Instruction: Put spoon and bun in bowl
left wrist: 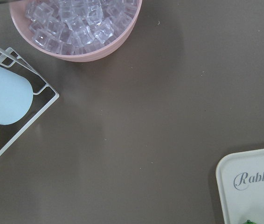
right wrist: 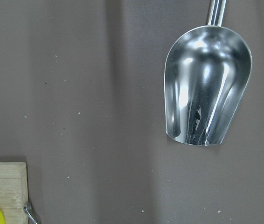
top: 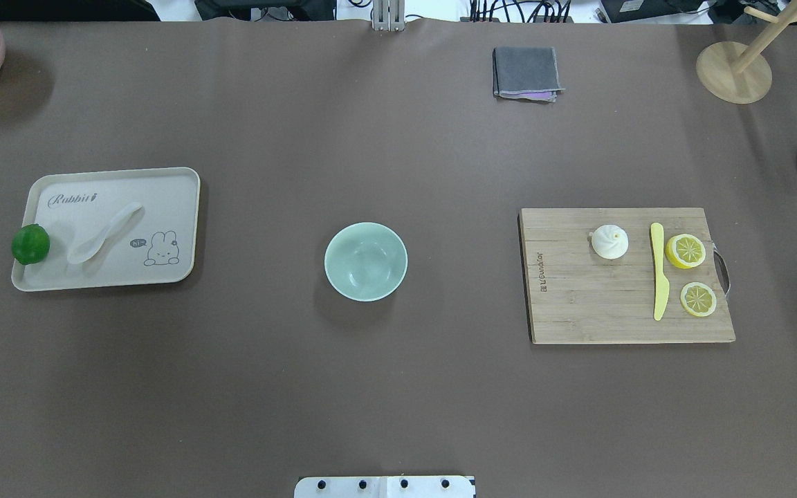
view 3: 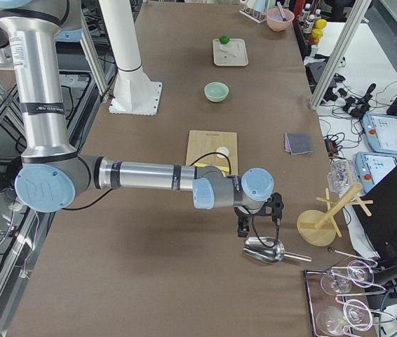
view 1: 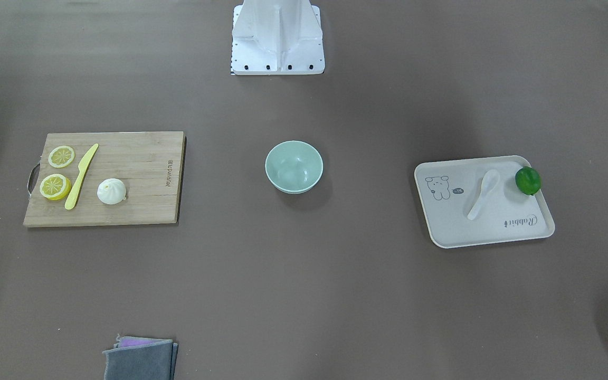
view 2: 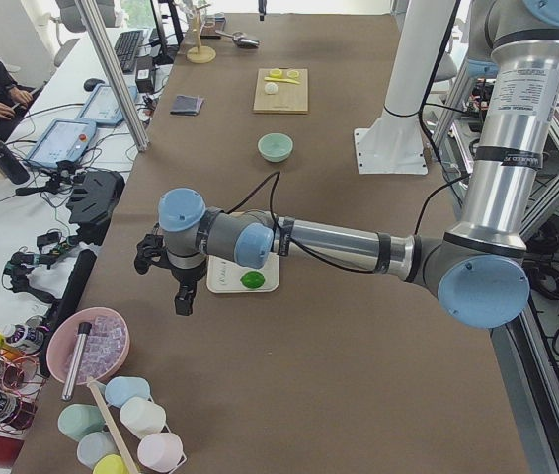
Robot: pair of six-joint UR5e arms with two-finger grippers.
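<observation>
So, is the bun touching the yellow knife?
Apart. The overhead view shows bare cutting board between the bun and the yellow knife.

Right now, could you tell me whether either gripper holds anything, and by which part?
Nothing seems held: the spoon lies on the tray, the bun on the cutting board, and the left gripper and right gripper hang apart from both.

The round mint-green bowl (top: 365, 261) sits mid-table; the white soup spoon (top: 104, 234) lies on the flat beige tray (top: 163, 187) to its left (the robot's left), the white pleated bun (top: 609, 242) on the bamboo board (top: 592, 304) to its right.
</observation>
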